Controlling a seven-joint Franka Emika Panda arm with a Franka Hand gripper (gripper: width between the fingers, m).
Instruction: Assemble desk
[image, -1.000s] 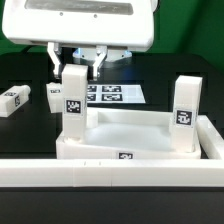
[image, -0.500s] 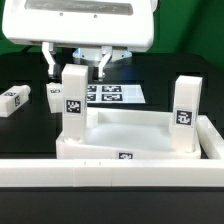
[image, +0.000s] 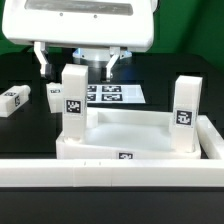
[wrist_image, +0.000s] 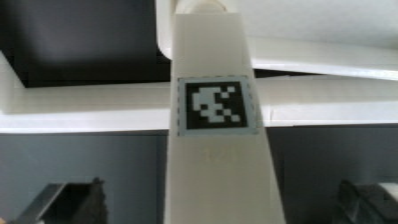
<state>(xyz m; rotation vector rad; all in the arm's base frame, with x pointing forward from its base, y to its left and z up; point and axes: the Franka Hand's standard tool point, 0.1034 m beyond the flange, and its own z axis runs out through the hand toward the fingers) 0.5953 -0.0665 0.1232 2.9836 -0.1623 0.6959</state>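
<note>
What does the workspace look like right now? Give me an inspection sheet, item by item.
Surface: black table.
Job's things: tabletop carries two upright legs, called left leg and right leg by the exterior view; two loose legs lie at that view's left.
Clutter: marker board behind; long white bar in front.
Grippers: gripper open, fingers apart from the left leg's top, one each side.
Cables: a black one at the table's back left edge.
Surroundings: green backdrop.

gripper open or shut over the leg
Open: the gripper has its fingers wide apart, either side of the upright leg, not touching it.
</note>
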